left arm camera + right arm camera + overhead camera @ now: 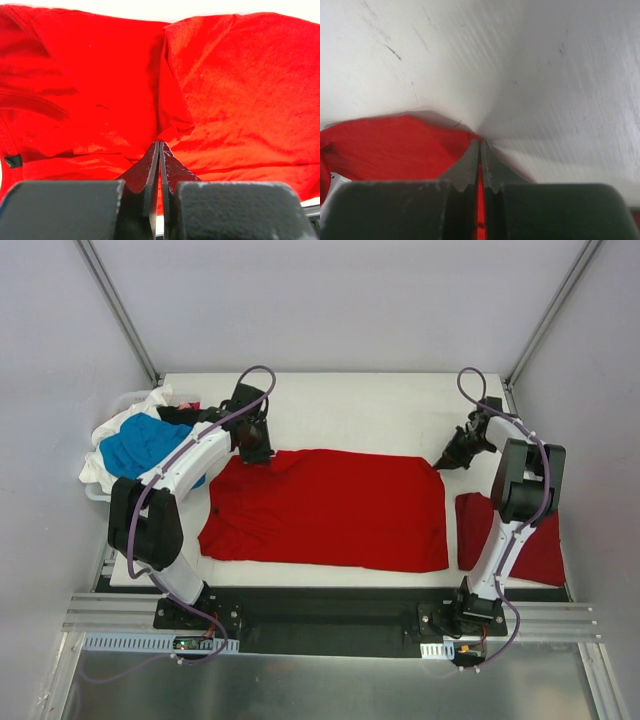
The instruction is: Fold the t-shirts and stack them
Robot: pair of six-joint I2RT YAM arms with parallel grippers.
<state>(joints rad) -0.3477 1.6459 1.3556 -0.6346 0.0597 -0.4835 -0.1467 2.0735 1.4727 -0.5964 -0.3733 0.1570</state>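
Two far corners of the red t-shirt are clamped, one in the left fingers, one in the right fingers.

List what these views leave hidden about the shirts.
1. Top view: the left arm crosses the side pile; its shirts cannot be counted.
2. Top view: the right arm covers part of the folded red shirt; one or several layers, unclear.
3. Wrist views: the left gripper and right gripper hide how much of the spread red shirt each pinches.
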